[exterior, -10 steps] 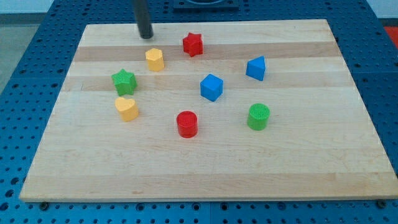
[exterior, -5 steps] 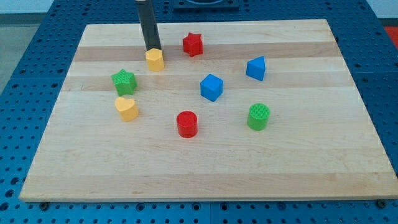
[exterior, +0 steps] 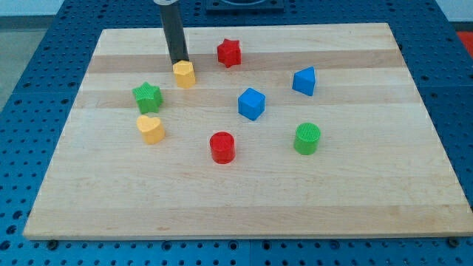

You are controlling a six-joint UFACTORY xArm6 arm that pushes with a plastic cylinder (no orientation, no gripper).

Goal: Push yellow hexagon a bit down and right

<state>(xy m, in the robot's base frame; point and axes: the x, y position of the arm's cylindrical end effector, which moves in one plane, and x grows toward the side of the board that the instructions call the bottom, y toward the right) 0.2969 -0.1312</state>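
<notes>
The yellow hexagon (exterior: 184, 74) stands on the wooden board (exterior: 355, 192), in its upper left part. My tip (exterior: 179, 62) is just above the hexagon in the view, a little to its left, and touches or nearly touches its top-left edge. The dark rod rises from there out of the view's top. A red star (exterior: 229, 52) lies to the hexagon's upper right, and a blue cube (exterior: 251, 103) to its lower right.
A green star (exterior: 148, 96) and a yellow heart (exterior: 151, 128) lie to the lower left of the hexagon. A red cylinder (exterior: 222, 147) and a green cylinder (exterior: 307, 138) stand lower. A blue triangular block (exterior: 304, 80) is at the right.
My tip has come down the view from the board's top edge to the yellow hexagon. The hexagon has shifted slightly down. The other blocks have not moved.
</notes>
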